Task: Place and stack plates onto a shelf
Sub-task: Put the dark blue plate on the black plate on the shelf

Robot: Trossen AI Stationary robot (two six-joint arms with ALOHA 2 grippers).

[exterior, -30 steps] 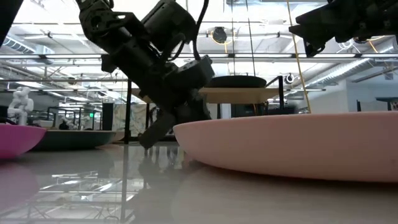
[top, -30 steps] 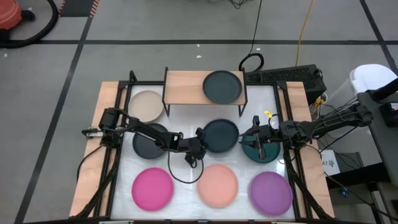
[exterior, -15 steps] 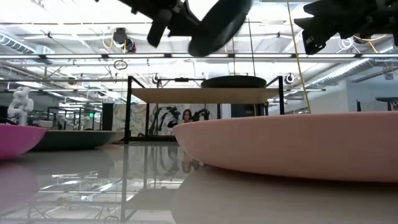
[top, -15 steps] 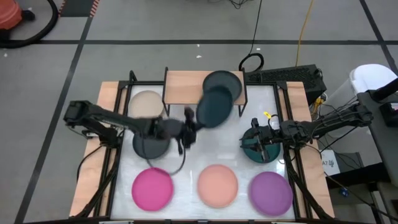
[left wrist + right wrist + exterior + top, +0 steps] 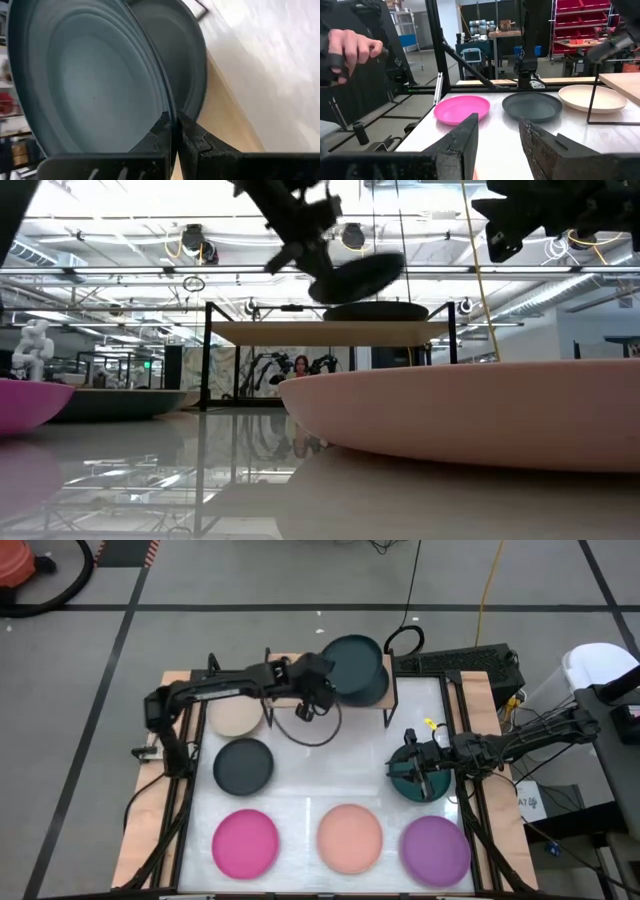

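Note:
My left gripper (image 5: 322, 688) is shut on a dark teal plate (image 5: 357, 667) and holds it over the right half of the wooden shelf (image 5: 296, 680). A charcoal plate (image 5: 187, 60) rests flat on the shelf board right under it. In the low view the held plate (image 5: 355, 277) hangs tilted just above that plate (image 5: 378, 310). My right gripper (image 5: 415, 766) is open and hovers over another dark teal plate (image 5: 420, 785) near the table's right edge. My left gripper pinches the dark teal plate's rim (image 5: 169, 107) between its two fingers (image 5: 192, 140), one on the inner face and one on the underside. The fingers come from the table's left side. The plate is lifted clear and tilted above the plate on the shelf.
On the table lie a beige plate (image 5: 235, 710) beside the shelf, a charcoal plate (image 5: 243, 765), and a near row of magenta (image 5: 245, 843), peach (image 5: 350, 837) and purple (image 5: 435, 848) plates. The shelf's left half is bare. A person's hand (image 5: 350, 47) shows beyond the table.
My left gripper has lifted the dark teal plate off the table's middle and carried it up and toward the far edge, over the shelf. The plate tipped steeply on the way and now hangs less tilted above the shelf's plate. The right arm has kept still.

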